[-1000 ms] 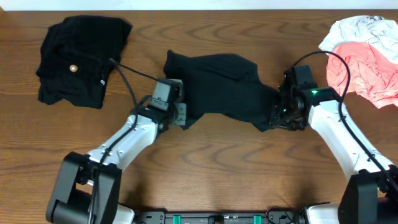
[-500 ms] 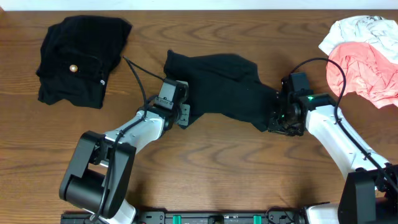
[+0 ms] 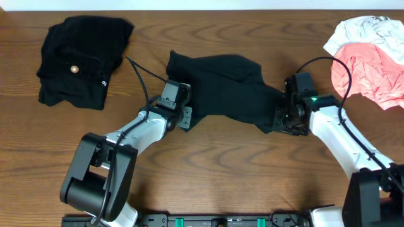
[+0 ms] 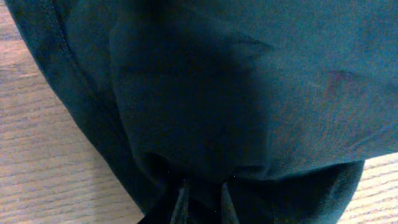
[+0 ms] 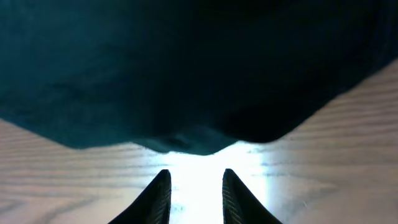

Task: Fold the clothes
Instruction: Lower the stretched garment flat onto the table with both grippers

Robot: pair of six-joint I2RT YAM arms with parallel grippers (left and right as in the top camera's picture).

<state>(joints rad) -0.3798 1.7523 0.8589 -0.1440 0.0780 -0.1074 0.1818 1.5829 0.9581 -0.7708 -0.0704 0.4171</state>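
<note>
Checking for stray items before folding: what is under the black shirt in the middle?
Only wooden table shows around the shirt; anything beneath its middle is hidden by the fabric.

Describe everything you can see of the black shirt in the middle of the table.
The black shirt is plain, soft, matte fabric, crumpled and unfolded, lying stretched left to right on the wooden table. A stitched hem shows in the left wrist view. The left claw is slightly open over bunched cloth at its lower left edge; the right claw sits open at its right end, gripping nothing.
</note>
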